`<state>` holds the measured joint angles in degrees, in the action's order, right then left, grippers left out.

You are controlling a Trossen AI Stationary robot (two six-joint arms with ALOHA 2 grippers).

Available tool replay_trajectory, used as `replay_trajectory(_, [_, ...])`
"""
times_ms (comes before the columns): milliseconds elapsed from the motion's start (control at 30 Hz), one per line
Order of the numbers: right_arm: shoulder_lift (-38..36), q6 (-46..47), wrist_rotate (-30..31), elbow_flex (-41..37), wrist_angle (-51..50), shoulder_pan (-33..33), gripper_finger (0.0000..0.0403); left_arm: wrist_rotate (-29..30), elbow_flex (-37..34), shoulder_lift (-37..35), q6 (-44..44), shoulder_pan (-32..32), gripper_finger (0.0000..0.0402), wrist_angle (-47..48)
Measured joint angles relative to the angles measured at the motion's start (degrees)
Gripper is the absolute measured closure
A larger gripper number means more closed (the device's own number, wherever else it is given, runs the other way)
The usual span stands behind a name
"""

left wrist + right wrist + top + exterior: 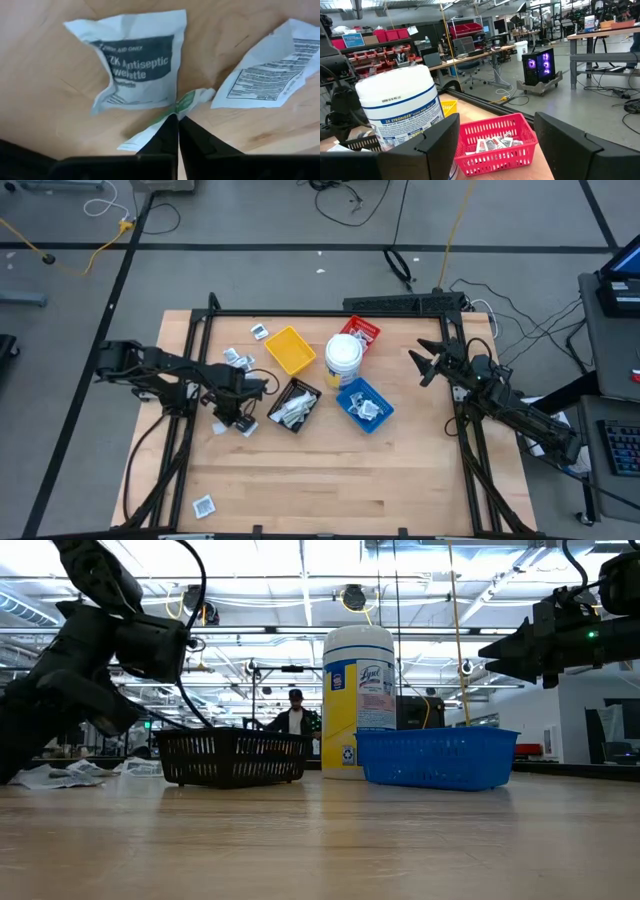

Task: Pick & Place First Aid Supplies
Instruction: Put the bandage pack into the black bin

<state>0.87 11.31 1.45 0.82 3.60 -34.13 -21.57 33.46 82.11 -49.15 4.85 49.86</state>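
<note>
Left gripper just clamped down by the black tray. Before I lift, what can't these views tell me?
- Left gripper, left wrist view: shut on the green-edged strip; the fingers cover its middle, so grip depth is unclear.
- High view: the gripper hides that strip.
- Black tray, low view: mesh wall hides its contents.
- Antiseptic packet: print cut by folds.
- Right gripper waits open, aloft.

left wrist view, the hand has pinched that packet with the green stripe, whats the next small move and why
Probably a short straight lift. The left hand is shut on the edge of the green-striped packet, which is folded up between the antiseptic towelette packet and another printed packet. Rising first should clear those neighbours before carrying it to a tray, perhaps the black one nearby.
</note>
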Motion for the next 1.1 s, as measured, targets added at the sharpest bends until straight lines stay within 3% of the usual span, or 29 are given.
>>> replay_trajectory(233, [0.0,0.0,0.0,0.0,0.0,0.0,0.0149,2.0,1.3,-5.9,-3.5,1.1,0.0399,1.3])
replay_trajectory(700, [0.0,0.0,0.0,0.0,0.0,0.0,0.0149,2.3,8.9,-17.8,-5.0,1.2,0.0401,19.0])
replay_trajectory(867, [0.0,0.0,0.0,0.0,0.0,0.0,0.0149,2.4,12.3,-15.5,-4.8,1.1,0.0401,21.6])
replay_trajectory(1100, [0.0,0.0,0.0,0.0,0.0,0.0,0.0149,4.3,24.7,-5.5,-4.6,3.3,0.0401,20.7])
